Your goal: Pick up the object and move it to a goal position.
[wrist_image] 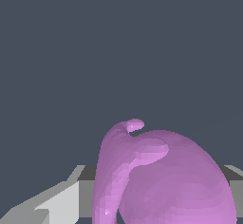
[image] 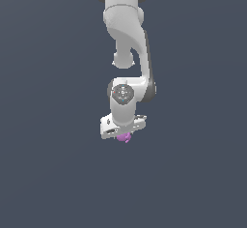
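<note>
The object is a small pink-purple lumpy blob that peeps out just under the white hand of my gripper in the exterior view. In the wrist view the object fills the space between my grey fingers, with a small curled protrusion on it. The fingers press against both of its sides, so my gripper is shut on the object. The hand hides most of the object in the exterior view.
The white arm reaches in from the top of the exterior view. A plain dark grey-blue surface lies all around. No other objects or goal marker show.
</note>
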Robot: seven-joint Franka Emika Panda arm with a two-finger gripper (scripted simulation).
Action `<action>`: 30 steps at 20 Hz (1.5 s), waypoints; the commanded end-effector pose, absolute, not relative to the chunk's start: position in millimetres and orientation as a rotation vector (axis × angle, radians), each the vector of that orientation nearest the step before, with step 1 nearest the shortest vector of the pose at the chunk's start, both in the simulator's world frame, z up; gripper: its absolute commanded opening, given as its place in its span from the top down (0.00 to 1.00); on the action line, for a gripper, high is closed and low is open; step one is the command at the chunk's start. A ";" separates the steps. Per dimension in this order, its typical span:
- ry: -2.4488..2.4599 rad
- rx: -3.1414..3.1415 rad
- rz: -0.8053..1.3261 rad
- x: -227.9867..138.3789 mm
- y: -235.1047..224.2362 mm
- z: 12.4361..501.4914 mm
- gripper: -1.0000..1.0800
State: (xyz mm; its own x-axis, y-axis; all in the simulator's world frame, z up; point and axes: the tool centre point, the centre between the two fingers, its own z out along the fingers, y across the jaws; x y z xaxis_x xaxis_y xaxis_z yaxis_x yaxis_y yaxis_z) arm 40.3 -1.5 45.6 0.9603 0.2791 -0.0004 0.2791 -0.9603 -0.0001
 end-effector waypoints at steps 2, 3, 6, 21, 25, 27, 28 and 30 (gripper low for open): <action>-0.443 -3.110 -0.001 35.0 2.3 55.0 1.00; -0.443 -3.110 -0.001 32.8 3.8 58.5 1.00; -0.443 -3.110 -0.001 24.7 9.1 71.6 1.00; -0.444 -3.111 0.000 -41.4 53.1 179.6 1.00; -0.444 -3.112 0.000 -61.1 66.7 212.9 1.00; -0.444 -3.112 0.000 -71.2 73.7 230.2 1.00; -0.444 -3.112 0.000 -76.3 77.3 239.1 1.00; -0.444 -3.112 0.000 -86.4 84.4 256.7 1.00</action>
State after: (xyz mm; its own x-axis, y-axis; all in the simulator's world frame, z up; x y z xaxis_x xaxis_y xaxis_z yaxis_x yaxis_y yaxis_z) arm -78.2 79.1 243.4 0.9601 0.2798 -0.0001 0.2798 -0.9601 0.0018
